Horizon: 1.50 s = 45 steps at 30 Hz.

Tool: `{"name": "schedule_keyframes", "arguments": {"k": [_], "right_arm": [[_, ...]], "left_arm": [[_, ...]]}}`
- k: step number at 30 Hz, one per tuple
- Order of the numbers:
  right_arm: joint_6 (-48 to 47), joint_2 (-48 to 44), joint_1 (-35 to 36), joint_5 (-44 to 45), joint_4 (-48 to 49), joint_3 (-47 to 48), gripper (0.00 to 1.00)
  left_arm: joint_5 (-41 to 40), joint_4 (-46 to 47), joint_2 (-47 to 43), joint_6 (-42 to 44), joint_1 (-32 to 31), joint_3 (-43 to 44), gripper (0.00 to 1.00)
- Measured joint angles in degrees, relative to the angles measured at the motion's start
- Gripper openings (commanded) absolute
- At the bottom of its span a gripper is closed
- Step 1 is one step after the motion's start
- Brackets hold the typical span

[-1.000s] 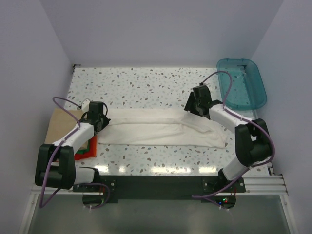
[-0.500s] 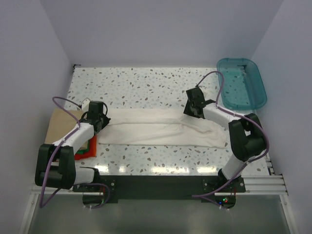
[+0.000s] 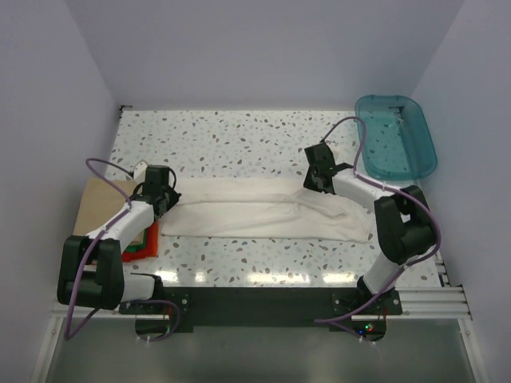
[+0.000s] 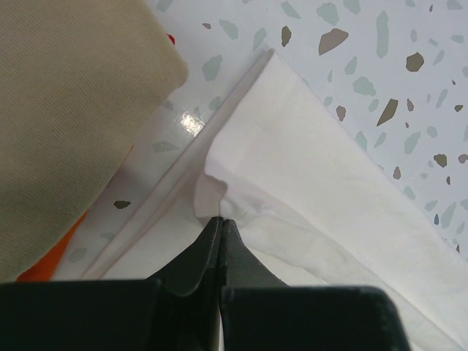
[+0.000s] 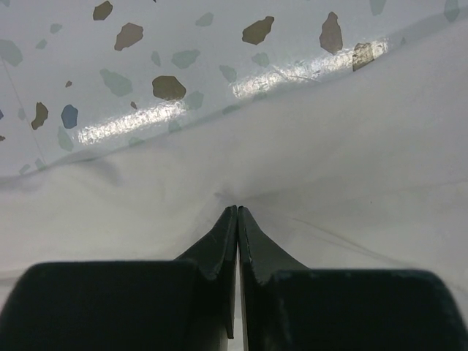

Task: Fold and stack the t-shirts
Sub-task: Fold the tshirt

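Speckled tabletop [image 3: 239, 136] beyond white t-shirt [image 3: 255, 211] edge

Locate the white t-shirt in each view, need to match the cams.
Top external: white t-shirt lies as a long band across the middle of the speckled tabletop.
Left wrist: white t-shirt fills the right and bottom, its edge pinched at the left end effector.
Right wrist: white t-shirt fills the lower half, puckered at the right end effector.
Shared landmark: the speckled tabletop, visible past the cloth in all three.
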Motion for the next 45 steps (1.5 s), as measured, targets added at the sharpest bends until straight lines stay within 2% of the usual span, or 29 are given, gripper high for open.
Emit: {"name": "schedule_keyframes", "arguments": {"k": [6,15,20,24,25,28,32,45], "right_arm": [[-0.02,-1.6,0.0,-0.22,-0.2,-0.24,0.0],[-0.02,-12.52,0.0,-0.33,-0.17,-4.87,0.0],[-0.37,-15.06,0.0,-0.31,-0.33,-5.64,0.0],[-0.83,-15.13,0.0,-0.26,-0.37,-5.64,0.13],[-0.96,-15.13,0.0,-0.24,-0.37,-5.64,0.23],[-1.7,-14.51,0.0,-0.2,-0.33,-5.55,0.35],[-2.86,-11.45,0.0,-0.2,-0.31,-4.98,0.43],[-4.15,-0.28,0.02,-0.5,1.36,0.59,0.45]], "left_arm": [[0.0,0.02,0.0,0.02,0.0,0.0,0.0],[0.07,0.31,0.0,0.02,0.02,-0.24,0.0],[0.17,0.44,-0.07,0.02,0.02,-0.26,0.0],[0.2,0.5,-0.11,0.02,0.02,-0.37,0.0],[0.2,0.5,-0.13,0.02,0.02,-0.5,0.0],[0.22,0.46,-0.15,0.02,0.02,-0.96,0.0],[0.42,0.5,-0.22,0.02,0.02,-1.14,0.0],[1.09,0.87,-1.01,0.02,0.02,-1.18,0.0]]}}
